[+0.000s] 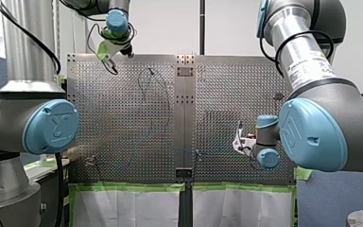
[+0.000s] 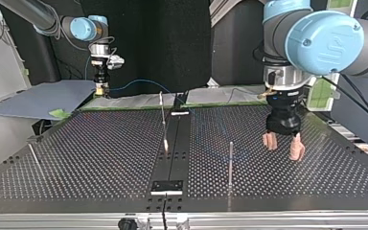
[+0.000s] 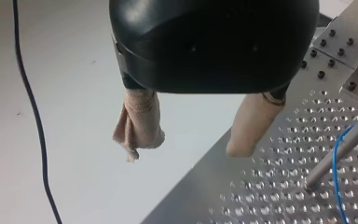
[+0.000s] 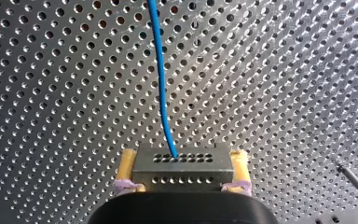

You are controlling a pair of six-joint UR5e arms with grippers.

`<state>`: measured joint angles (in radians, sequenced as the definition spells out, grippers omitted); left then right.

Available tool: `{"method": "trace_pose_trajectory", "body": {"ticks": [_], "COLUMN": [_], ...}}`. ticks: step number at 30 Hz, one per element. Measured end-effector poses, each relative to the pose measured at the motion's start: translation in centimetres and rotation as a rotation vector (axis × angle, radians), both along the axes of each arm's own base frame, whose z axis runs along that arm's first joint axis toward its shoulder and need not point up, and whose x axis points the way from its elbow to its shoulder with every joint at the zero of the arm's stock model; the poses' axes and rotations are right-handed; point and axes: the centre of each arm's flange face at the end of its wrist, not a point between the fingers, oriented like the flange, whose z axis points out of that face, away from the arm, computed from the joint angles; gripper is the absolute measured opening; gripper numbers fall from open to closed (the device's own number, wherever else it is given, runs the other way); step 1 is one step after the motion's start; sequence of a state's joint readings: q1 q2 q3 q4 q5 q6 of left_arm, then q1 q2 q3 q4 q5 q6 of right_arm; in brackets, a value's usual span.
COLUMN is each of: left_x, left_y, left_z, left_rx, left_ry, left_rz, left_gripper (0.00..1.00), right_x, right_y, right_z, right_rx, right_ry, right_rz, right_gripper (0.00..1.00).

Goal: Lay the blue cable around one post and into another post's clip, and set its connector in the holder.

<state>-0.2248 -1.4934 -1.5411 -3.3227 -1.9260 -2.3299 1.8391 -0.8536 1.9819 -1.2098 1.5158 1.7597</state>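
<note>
A post stands near the connector my right pincer grips.

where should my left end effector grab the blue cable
Grip the blue cable where it lies on the table beside the post, from above with jaws astride it: it is thin and flat there, and the right end effector holds its connector.

The tabletop is shiny metal, full of little holes. A plain strip runs down its middle. Green tape goes along one edge, and white sheets sit right next to the tape. In the top view, a black curtain stands behind the tabletop, and a flat grey-blue board lies at the left. In the left wrist view, a thin black wire runs over a white surface beside the tabletop.
</note>
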Motion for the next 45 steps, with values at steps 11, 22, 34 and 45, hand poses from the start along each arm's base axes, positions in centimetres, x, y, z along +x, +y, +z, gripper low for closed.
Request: {"method": "trace_pose_trajectory", "body": {"ticks": [11, 22, 34, 45], "left_x": [-0.4, -1.5, -2.8, -4.1], "left_y": [-1.0, -1.2, -1.5, -2.0], "left_z": [3.1, 6.7, 7.3, 5.2], "left_rx": [0.096, 0.194, 0.310, 0.434], "left_ry": [0.024, 0.036, 0.112, 0.243], "left_rz": [-0.044, -0.062, -0.108, -0.195], "left_gripper": [1.00, 1.00, 1.00, 1.00], "right_x": [-0.1, -0.2, -0.2, -0.2], "right_y": [-0.2, -0.2, -0.2, -0.2], "right_z": [0.1, 0.0, 0.0, 0.0], "right_rx": [-0.003, 0.000, 0.001, 0.003], "right_ry": [-0.002, 0.000, 0.000, 0.001], "right_rz": [-0.003, -0.002, -0.002, -0.002], "right_gripper": [0.01, 0.01, 0.01, 0.01]}}
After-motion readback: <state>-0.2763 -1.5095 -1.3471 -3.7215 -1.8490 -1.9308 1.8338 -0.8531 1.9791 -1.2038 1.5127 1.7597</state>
